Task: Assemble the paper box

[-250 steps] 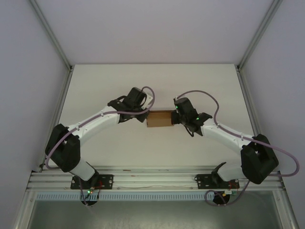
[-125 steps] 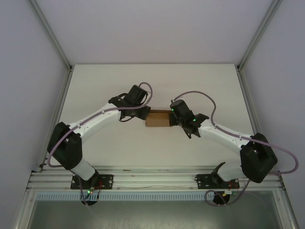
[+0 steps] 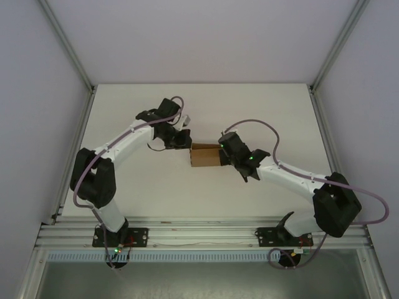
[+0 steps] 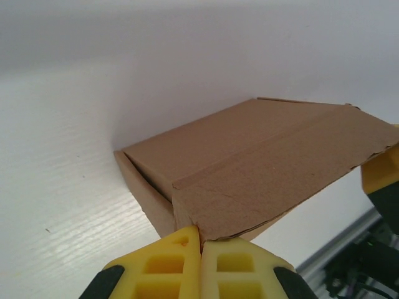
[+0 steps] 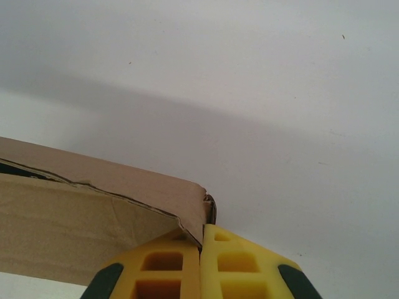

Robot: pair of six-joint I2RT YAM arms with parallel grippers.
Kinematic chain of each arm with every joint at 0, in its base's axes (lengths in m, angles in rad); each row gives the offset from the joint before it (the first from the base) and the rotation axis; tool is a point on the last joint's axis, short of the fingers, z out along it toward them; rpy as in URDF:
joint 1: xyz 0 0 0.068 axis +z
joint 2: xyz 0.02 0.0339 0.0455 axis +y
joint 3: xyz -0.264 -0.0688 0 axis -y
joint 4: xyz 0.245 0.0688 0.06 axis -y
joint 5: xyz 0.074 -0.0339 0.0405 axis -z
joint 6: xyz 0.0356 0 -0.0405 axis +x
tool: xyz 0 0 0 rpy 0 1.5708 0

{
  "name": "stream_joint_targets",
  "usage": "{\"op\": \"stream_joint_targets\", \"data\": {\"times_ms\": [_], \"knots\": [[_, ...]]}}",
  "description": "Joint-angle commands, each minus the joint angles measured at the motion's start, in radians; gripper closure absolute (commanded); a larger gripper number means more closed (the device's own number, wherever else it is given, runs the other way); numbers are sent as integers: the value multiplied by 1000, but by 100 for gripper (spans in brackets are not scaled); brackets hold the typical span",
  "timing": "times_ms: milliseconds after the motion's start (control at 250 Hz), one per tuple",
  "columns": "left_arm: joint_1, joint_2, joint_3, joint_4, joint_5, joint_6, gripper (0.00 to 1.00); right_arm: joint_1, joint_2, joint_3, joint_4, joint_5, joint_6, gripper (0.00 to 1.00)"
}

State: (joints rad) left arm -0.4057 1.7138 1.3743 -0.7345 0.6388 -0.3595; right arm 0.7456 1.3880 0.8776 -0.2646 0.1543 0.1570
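Left arm has turned its wrist at the box over the last second. The left tool [image 4: 200, 242] now comes at the paper box [image 3: 204, 157] from its far-left corner, no longer square on the end. Right tool [image 5: 201, 240] has crept in slightly at the opposite end. The box has barely shifted and is held up off the counter between the two tool tips.

Left tool: pads together, corner of the top flap nipped in the seam (thin card, so hardly any gap). Right tool: pads together too, clamped on the box's end edge.

My read: the left is re-angling to work the top flap down while the right anchors the body. The flap stands ajar with a side wall showing beneath, so the box is not closed.

Around: white counter ahead of both tools, enclosure walls [image 3: 37, 93] beyond. I see no obstruction (the tools crowd each other across the box).
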Motion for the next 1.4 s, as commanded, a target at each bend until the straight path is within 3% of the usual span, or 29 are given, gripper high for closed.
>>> {"op": "stream_joint_targets", "data": {"times_ms": [0,100,284,404,556,692,795,1015,1135,1215,1307,1399], "knots": [[11,32,22,-67,128,-49,100,10,38,-10,-103,-10,0,100],[29,57,49,-106,166,-60,100,11,41,-3,-115,-13,-2,100],[32,84,61,-152,115,-52,100,11,41,-11,-116,-7,2,100],[14,61,30,-143,-50,-51,100,11,40,-18,-108,-1,4,100],[-78,-7,-63,-61,-320,-89,100,11,29,-34,-82,16,8,100],[-119,-73,-184,76,-367,-168,100,13,15,-44,-69,25,12,100],[-167,-127,-253,100,-526,-176,100,16,-12,-77,-24,51,7,100],[-262,-194,-427,328,-576,-222,100,19,-59,-194,175,12,-12,100],[-309,-182,-450,343,-655,-236,100,20,-72,-235,234,-11,-5,100],[-327,-168,-466,373,-648,-234,100,20,-75,-247,244,-22,-12,100],[-330,-154,-469,383,-644,-244,100,21,-87,-240,225,-58,-10,88],[-330,-144,-464,382,-643,-241,100,20,-127,-215,187,-78,10,63]]}}
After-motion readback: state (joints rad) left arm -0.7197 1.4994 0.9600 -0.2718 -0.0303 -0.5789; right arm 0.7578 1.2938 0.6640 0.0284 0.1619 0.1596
